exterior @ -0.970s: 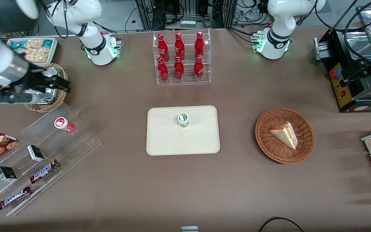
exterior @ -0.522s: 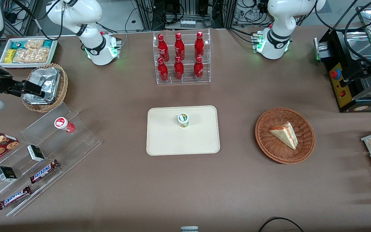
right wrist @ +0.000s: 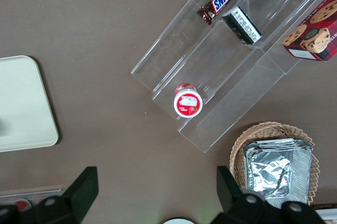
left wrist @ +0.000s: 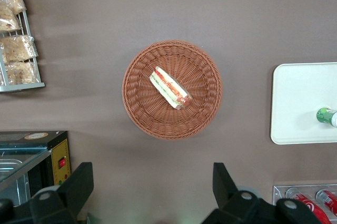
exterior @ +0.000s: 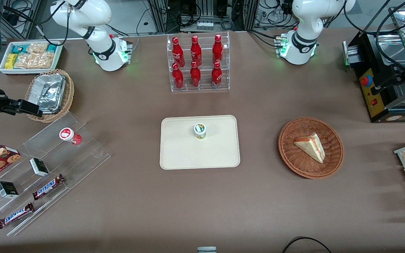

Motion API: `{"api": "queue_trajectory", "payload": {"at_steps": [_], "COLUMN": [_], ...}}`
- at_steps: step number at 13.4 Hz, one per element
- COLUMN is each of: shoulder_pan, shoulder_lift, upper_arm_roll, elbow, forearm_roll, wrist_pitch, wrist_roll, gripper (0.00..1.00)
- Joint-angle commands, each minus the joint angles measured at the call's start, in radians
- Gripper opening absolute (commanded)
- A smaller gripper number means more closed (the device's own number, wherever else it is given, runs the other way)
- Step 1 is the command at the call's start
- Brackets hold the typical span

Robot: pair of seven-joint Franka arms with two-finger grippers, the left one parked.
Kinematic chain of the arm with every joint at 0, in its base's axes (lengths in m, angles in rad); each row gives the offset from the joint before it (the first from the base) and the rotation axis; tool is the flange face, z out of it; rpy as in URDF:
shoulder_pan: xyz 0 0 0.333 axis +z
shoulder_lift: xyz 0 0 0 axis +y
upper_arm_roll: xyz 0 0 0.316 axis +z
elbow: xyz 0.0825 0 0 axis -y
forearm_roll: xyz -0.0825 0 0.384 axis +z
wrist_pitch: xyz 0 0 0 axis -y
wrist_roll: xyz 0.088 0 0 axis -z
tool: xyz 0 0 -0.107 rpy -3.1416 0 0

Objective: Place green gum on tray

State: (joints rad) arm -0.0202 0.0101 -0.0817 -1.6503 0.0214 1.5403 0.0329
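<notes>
Meanwhile, the gripper [exterior: 30, 108] has been drawn back toward the working arm's end of the table: a second ago it was seen hanging over the wicker basket [exterior: 49, 95] with the foil tray in it, and now it is held just beside that basket's near edge, high above the acrylic display steps [exterior: 47, 158]. In the right wrist view its fingers [right wrist: 81, 190] are spread wide apart with nothing between them (only bare table and the red gum [right wrist: 188, 102] on its step are seen through the gap). The green gum [exterior: 200, 130] is left standing upright on the tray [exterior: 181, 154], a little farther from the front camera than the tray's middle and well inside the rim; its position has not shifted across the three front pictures. From this the placing can be judged finished, with the retreat being all that remains.
</notes>
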Motion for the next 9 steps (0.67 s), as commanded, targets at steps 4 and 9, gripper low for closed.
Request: {"api": "queue_trajectory", "payload": {"at_steps": [4, 9], "shoulder_pan": [0.005, 0.005], "shoulder_lift": [-0.009, -0.006], "upper_arm_roll": [0.011, 0.011], "elbow": [0.020, 0.023], "forearm_roll": [-0.011, -0.012], "wrist_pitch": [-0.012, -0.014], "wrist_roll": [-0.010, -0.008], "gripper": [1.00, 1.00]}}
